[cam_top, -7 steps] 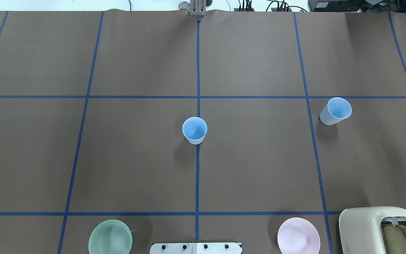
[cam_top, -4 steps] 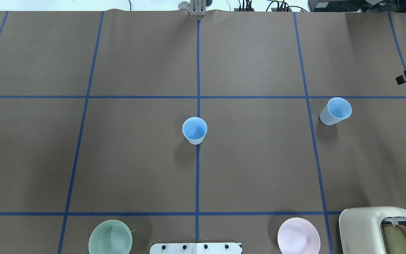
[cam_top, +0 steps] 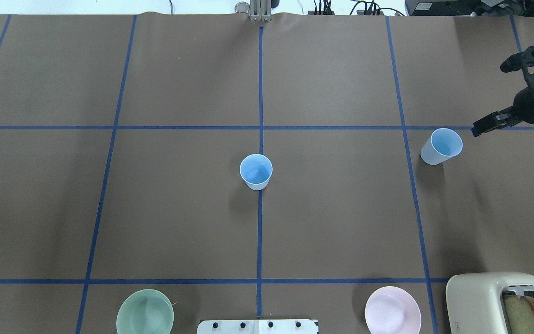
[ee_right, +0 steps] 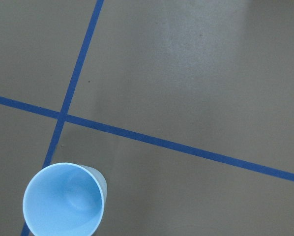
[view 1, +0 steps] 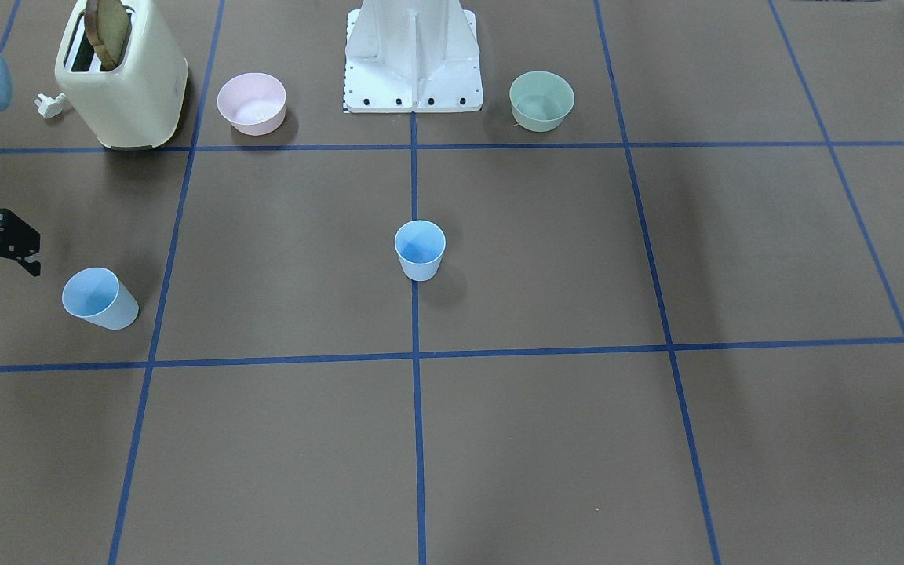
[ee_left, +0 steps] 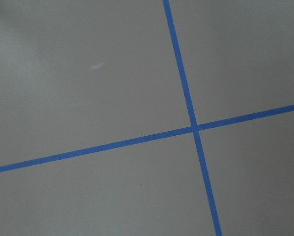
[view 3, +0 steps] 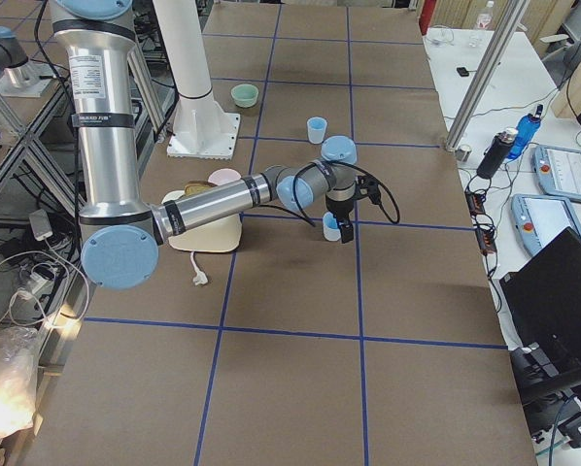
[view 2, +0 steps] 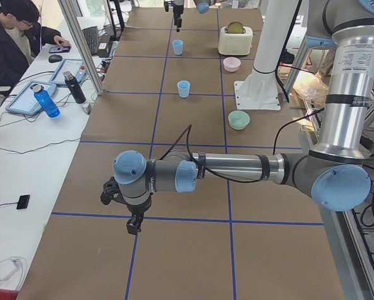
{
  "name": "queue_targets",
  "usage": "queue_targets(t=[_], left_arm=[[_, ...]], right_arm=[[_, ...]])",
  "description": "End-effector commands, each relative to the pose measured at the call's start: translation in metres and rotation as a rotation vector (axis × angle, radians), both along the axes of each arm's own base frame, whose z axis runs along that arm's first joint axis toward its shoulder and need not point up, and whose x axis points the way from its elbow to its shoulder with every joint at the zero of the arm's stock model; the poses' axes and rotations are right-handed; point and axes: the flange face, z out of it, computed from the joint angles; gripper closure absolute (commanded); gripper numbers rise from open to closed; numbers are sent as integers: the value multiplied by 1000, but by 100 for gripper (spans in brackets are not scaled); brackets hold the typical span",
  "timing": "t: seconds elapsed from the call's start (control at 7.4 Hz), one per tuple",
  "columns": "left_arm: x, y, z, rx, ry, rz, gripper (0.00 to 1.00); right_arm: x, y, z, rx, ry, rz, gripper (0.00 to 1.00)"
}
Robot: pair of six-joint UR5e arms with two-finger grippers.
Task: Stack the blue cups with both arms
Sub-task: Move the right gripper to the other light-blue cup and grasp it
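Note:
One blue cup (cam_top: 256, 170) stands upright on the centre tape line, also seen in the front view (view 1: 420, 249). The second blue cup (cam_top: 441, 146) stands upright further right, also seen in the front view (view 1: 99, 298) and at the lower left of the right wrist view (ee_right: 63, 201). My right gripper (cam_top: 489, 99) is open and empty, hovering just right of and beyond this cup, apart from it. My left gripper (view 2: 127, 215) shows only in the exterior left view, far from both cups at the table's left end. I cannot tell whether it is open or shut.
A cream toaster (cam_top: 494, 301) holding toast, a pink bowl (cam_top: 392, 310) and a pale-green bowl (cam_top: 145, 311) stand along the near edge beside the white base pedestal (cam_top: 257, 326). An operator (view 2: 15, 37) sits at the side table with bottles and tablets.
My right gripper has moved in from the right edge towards the right cup, and more of the arm now shows. Both cups have stayed put.

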Motion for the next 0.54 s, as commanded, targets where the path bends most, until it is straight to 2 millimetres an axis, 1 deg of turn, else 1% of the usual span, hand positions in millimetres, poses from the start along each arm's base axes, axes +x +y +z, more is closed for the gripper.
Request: queue_targets(t=[0.0,0.14,0.27,0.41], left_arm=[[0,3,4,-1,0,0,2],[0,5,9,2,0,0,2],[0,10,13,15,-1,-1,2],[1,11,15,17,-1,0,2]], right_arm=[[-29,-16,-6,8,-2,-19,1],[-35,-20,6,-8,8,-29,5],[-43,-31,1,-4,5,-30,6],[-48,-31,12,-23,16,-38,11]])
